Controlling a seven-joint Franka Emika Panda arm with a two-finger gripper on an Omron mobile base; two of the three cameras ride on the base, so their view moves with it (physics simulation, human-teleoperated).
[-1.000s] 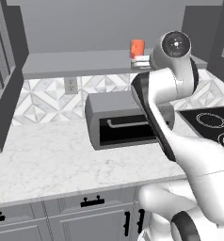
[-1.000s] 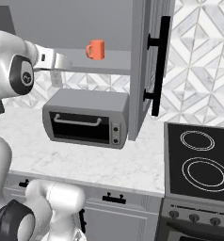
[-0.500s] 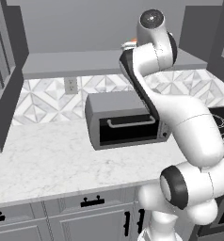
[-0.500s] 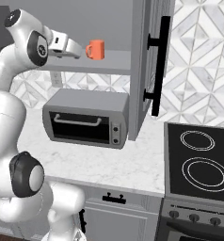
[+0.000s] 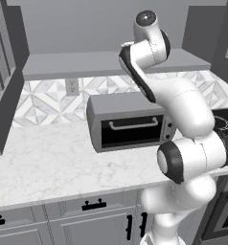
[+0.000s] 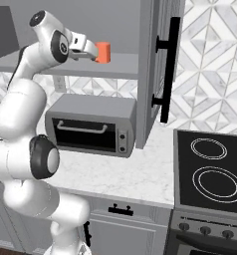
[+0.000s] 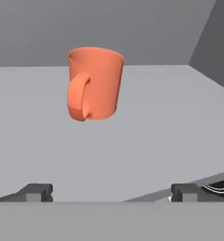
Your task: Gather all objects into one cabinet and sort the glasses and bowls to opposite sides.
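Dark fingertips (image 7: 38, 192) set wide apart, so jaws open and holding nothing, aimed at the orange mug (image 7: 93, 84) upright just ahead on the grey cabinet shelf (image 6: 121, 72), handle turned toward the camera. Best advanced level, straddling the mug's body below the rim, clear of the handle, then closed squarely before lifting.

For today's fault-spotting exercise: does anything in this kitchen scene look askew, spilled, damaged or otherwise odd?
Nothing stands out. The mug stands upright on the cabinet shelf, handle toward the hand, which is open and short of it. The toaster oven sits square on the counter, door shut. No spills or damage show.
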